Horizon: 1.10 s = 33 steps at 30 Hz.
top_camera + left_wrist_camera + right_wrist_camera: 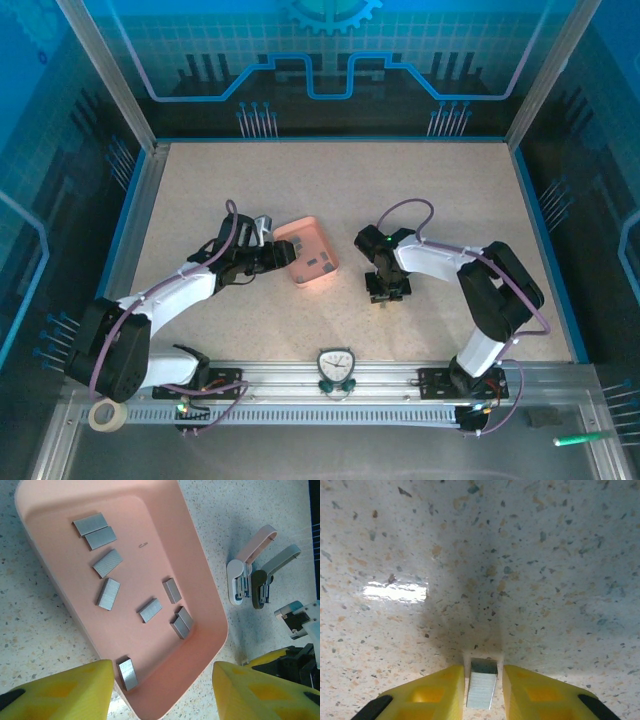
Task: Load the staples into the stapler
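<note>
Between the yellow fingers of the right claw (483, 672), one small grey metal staple strip (481, 692) sits, not yet gripped, down by the speckled tabletop (470, 555). Nine more strips (107, 563) lie in the salmon-pink plastic tray (200, 565) under the open left claw (162, 680). One white-and-pink mini stapler (240, 575) lies open beside the tray.

Grey staples (107, 562) are scattered in the pink tray (200, 565); one strip (481, 687) is between the fingers of the right hand (483, 675), not yet pinched. The white-pink stapler (245, 570) is laid open just beside.
</note>
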Tool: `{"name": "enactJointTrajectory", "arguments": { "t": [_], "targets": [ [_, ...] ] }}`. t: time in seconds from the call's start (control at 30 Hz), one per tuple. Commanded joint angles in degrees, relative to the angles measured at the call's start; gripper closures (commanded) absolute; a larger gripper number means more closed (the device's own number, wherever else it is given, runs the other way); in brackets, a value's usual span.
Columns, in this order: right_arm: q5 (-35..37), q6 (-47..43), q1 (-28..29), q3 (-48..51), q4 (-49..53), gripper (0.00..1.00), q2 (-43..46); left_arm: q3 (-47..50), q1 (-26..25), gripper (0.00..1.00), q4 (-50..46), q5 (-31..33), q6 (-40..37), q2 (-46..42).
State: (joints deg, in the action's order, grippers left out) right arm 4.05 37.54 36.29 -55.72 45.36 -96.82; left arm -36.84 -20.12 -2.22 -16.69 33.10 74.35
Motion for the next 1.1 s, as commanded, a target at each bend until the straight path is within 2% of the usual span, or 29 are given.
{"name": "enactJointTrajectory", "arguments": {
  "t": [0.0, 0.33, 0.73, 0.93, 1.07],
  "targets": [
    [-0.5, 0.8, -0.7, 0.6, 0.5, 0.74, -0.9, 0.0, -0.5, 0.45, 1.0, -0.1, 0.1, 1.0],
    [-0.2, 1.4, -0.7, 1.8, -3.2, 0.83, 0.9, -0.2, -0.5, 0.45, 1.0, -0.4, -0.4, 1.1],
    [5.3, 0.5, -1.1, 8.2, -12.4, 0.84, 17.4, -2.2, -2.0, 0.42, 2.2, 0.0, -2.5, -1.2],
    [2.9, -3.9, -5.7, 9.1, -19.6, 0.85, 19.1, -5.2, -2.3, 0.38, 1.5, 1.2, -7.8, -1.9],
    [1.3, -7.3, -9.5, 7.4, -20.6, 0.85, 18.9, -5.7, -2.6, 0.36, 4.8, 1.0, -10.8, -1.3]
  ]
}}
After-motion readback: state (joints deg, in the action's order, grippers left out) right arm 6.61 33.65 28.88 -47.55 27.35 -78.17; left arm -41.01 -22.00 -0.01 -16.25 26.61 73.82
